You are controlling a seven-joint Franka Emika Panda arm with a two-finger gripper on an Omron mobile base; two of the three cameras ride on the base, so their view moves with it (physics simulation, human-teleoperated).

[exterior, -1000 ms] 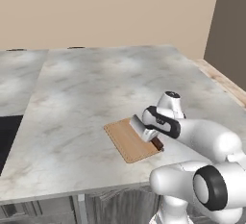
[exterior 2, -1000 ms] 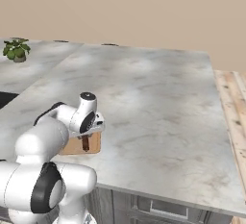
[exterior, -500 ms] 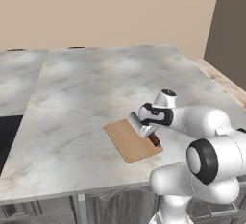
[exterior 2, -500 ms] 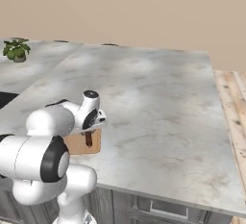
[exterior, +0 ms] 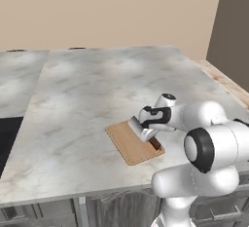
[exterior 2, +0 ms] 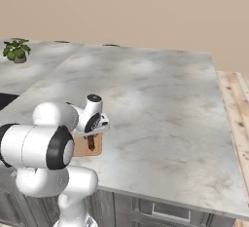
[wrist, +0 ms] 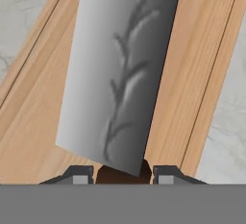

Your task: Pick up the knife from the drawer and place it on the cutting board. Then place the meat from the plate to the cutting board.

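Here the claw (wrist: 123,174) clamps the knife (wrist: 120,74) — broad grey blade — over the grooved tan cutting board (wrist: 192,74).

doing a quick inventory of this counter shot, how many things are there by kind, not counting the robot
knives: 1, the knife, held over the board
cutting boards: 1, the cutting board
potted plants: 1, the plant at the far left of the counter
total: 3
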